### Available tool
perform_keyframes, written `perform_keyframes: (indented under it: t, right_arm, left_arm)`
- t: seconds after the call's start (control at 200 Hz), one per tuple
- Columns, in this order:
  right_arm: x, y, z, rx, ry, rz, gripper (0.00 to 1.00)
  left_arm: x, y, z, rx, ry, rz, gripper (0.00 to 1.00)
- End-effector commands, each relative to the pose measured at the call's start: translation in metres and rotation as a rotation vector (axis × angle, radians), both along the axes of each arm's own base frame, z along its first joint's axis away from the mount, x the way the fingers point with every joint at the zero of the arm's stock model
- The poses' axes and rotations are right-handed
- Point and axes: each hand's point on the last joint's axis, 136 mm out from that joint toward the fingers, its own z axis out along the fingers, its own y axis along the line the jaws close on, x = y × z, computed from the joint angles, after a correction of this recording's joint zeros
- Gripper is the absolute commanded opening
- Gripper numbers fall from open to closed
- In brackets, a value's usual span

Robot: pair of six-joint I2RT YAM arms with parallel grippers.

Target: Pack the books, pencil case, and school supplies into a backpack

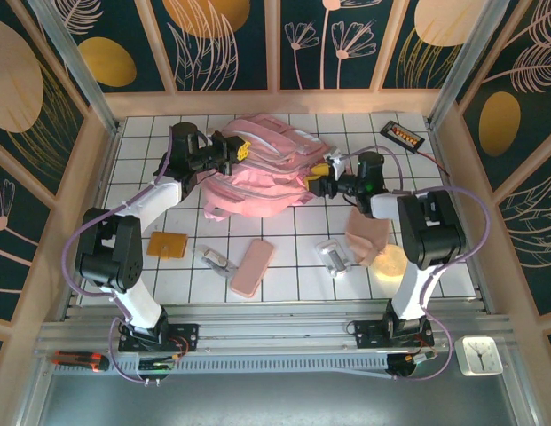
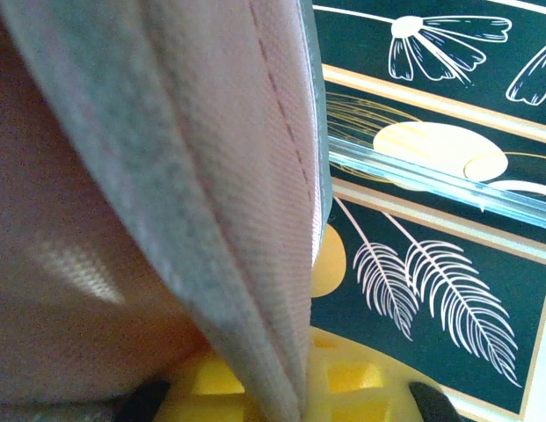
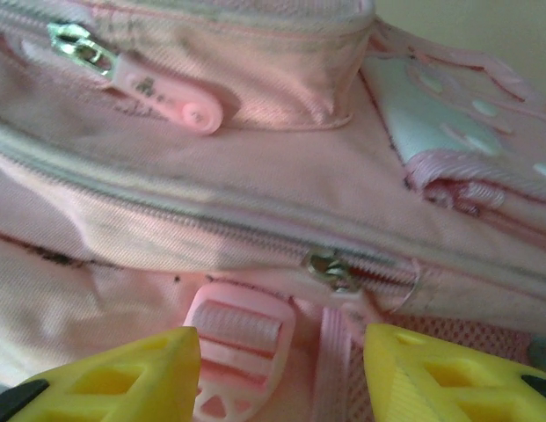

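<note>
The large soft pale pink backpack point(image 1: 266, 173) is lying on the far middle of the white gridded table point(image 1: 284, 275), its long axis slanting from near left to far right, with a strap trailing off its near-left end. The left gripper point(image 1: 237, 151) is biting on the backpack's far-left edge, and in the left wrist view a stitched pink fabric rim is running down between its closed yellow fingers point(image 2: 202, 387). The right gripper point(image 1: 318, 180) is sitting at the backpack's right side with its jaws apart, a pink plastic strap buckle point(image 3: 237, 347) lying in the gap below a silver zip pull point(image 3: 334, 268). The slim salmon-pink pencil case point(image 1: 252, 268) is lying near the middle, pointing near to far and leaning right. The small flat orange-brown pad point(image 1: 167, 244) is lying to its left, with a silver clip piece point(image 1: 217, 261) between them.
</note>
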Motion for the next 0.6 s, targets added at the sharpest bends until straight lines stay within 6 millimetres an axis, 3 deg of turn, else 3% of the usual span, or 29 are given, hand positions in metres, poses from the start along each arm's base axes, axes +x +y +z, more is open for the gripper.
perform_keyframes:
  t: [0.0, 0.2, 0.595]
  right_arm:
    - [0.0113, 0.0001, 0.0101, 0.026, -0.027, -0.001, 0.52]
    - [0.0165, 0.0080, 0.0059, 0.035, 0.006, 0.035, 0.47]
    - [0.0124, 0.0091, 0.0031, 0.038, 0.033, 0.040, 0.13]
  left_arm:
    - [-0.0188, -0.0025, 0.1016, -0.120, -0.234, -0.070, 0.00]
    - [-0.0198, -0.0022, 0.0991, -0.119, -0.229, -0.070, 0.00]
    - [-0.0212, -0.0019, 0.0961, -0.124, -0.229, -0.069, 0.00]
